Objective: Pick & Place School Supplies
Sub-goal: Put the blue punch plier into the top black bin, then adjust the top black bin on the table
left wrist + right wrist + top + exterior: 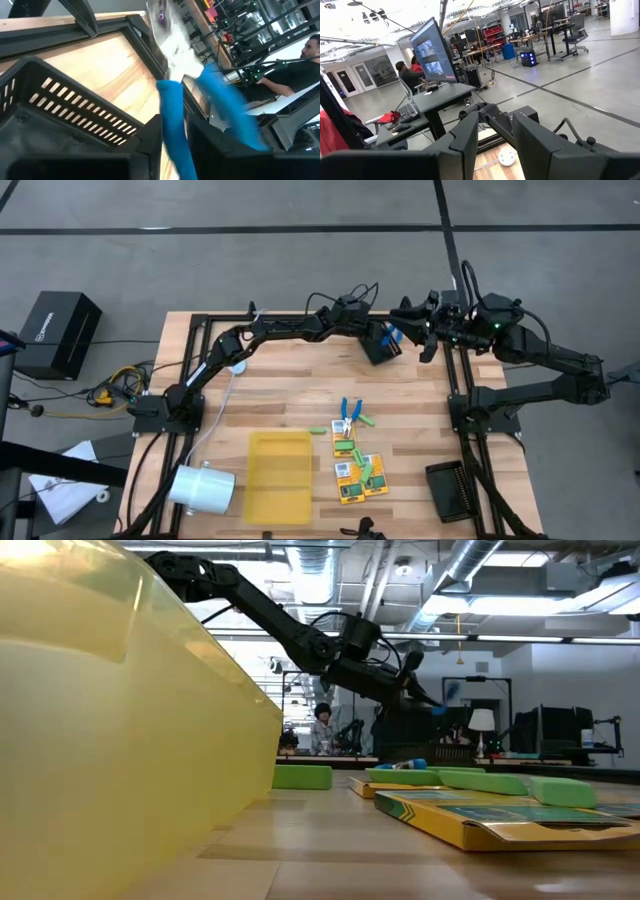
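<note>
Blur hides part of the left wrist view. The black mesh tray (65, 100) fills the near side and is cut off by the frame. Beside it, the blue-handled pliers (172, 125) are smeared into two blue streaks with a pale, unreadable blade end. They sit at the left pincer (388, 338), directly above the tray at the far middle part of the bench (300, 370). Whether that pincer clamps them or is releasing them cannot be told. In the low view, the yellow tray (100, 740) blocks much of the left side of the picture.

The right pincer (495, 117) waits at the far right edge of the bench, its fingers parted with nothing between them.

The remaining supplies lie near the bench's middle front, just right of the yellow tray. They are several crayon boxes (350, 480), yellow and green, lying flat close together. Beyond them is a second pair of pliers (348, 412), with short green sticks (368, 421) scattered near it.

The bench is pale butcher-block wood in a black frame. It also holds a white cylinder (200, 487) at front left and a second mesh tray (450, 490) at front right. Around it is grey concrete floor, with a black case (60, 330) to the left. Beyond is a lit workshop with desks, a monitor and a seated person (322, 725).
</note>
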